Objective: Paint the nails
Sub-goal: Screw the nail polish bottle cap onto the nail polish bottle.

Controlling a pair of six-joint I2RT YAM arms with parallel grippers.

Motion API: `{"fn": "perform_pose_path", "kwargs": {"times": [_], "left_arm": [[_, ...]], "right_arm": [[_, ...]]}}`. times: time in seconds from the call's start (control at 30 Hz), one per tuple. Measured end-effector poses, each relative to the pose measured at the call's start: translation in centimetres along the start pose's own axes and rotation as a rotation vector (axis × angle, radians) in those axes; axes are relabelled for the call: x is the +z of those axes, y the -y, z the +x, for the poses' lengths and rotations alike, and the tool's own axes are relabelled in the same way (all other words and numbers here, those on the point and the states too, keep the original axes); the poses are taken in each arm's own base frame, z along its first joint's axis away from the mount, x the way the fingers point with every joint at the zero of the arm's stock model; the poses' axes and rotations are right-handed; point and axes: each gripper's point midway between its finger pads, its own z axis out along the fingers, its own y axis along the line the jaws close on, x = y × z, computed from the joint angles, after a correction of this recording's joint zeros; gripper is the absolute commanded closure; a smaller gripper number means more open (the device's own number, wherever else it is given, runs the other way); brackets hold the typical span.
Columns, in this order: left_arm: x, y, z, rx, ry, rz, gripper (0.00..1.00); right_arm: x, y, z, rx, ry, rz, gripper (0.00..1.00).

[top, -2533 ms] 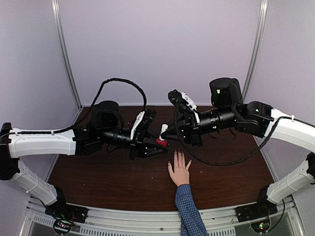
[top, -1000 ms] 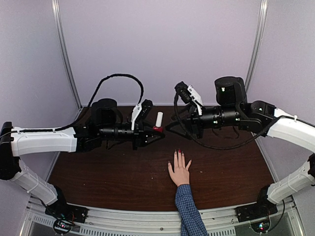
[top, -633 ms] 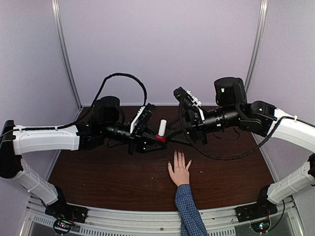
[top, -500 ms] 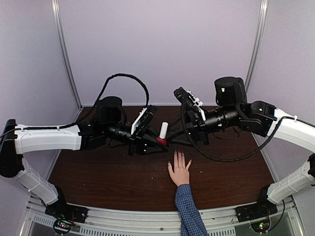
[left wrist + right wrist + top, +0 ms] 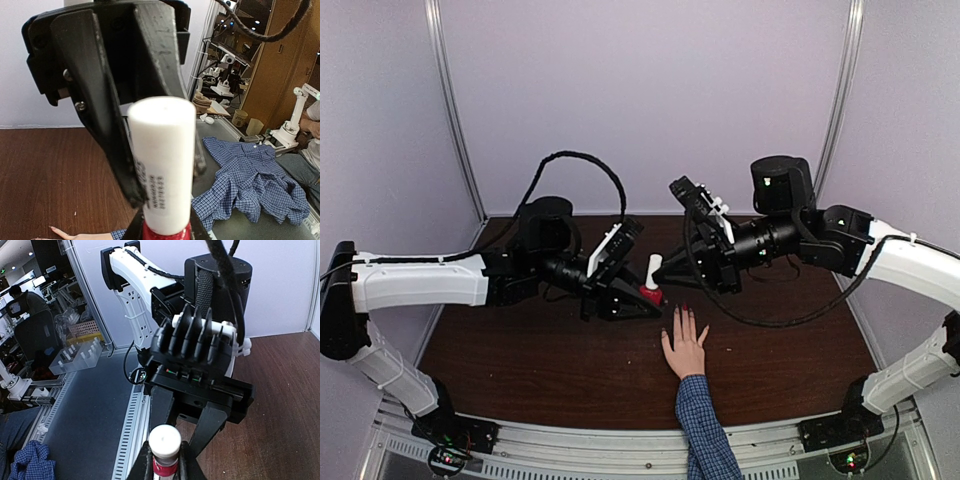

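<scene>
Above mid-bench, the left hand point(image 5: 650, 300) grasps a small red polish bottle point(image 5: 649, 295); the right hand point(image 5: 665, 266) is clenched on its tall white cap point(image 5: 652, 267). Dark red nails point(image 5: 684, 308) tip a person's flat palm just below, brown wooden bench point(image 5: 520, 370) bare around.

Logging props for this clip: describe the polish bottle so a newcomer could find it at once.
Start at the brown table and find where the two black grippers meet, just beyond the hand. The bottle sits between them: a small red body under a tall white cap, the only red-and-white thing there.

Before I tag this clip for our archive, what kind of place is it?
Probably a robotics lab: a booth with pale walls, another small robot arm on a bench behind, and workbenches with a seated person.
</scene>
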Motion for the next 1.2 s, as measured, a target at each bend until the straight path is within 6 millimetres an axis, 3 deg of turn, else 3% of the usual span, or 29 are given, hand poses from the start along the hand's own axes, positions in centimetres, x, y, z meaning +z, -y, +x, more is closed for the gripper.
{"fn": "perform_pose_path", "kwargs": {"times": [0.2,0.47,0.93,1.2], "left_arm": [[-0.2,-0.7,-0.2,0.012,0.000,-0.061,1.00],[-1.5,-3.0,-0.7,0.028,0.001,-0.281,1.00],[-4.1,-8.4,-0.3,0.029,-0.010,-0.648,1.00],[-5.4,-11.6,1.3,0.013,-0.044,-0.853,1.00]], "right_arm": [[-0.1,0.4,-0.1,-0.008,0.004,0.020,0.96],[-0.3,2.3,-0.6,-0.022,0.023,0.124,1.00],[-0.2,7.5,-0.6,0.038,0.045,0.379,1.00],[0.1,10.8,0.6,0.139,0.048,0.538,0.98]]}}
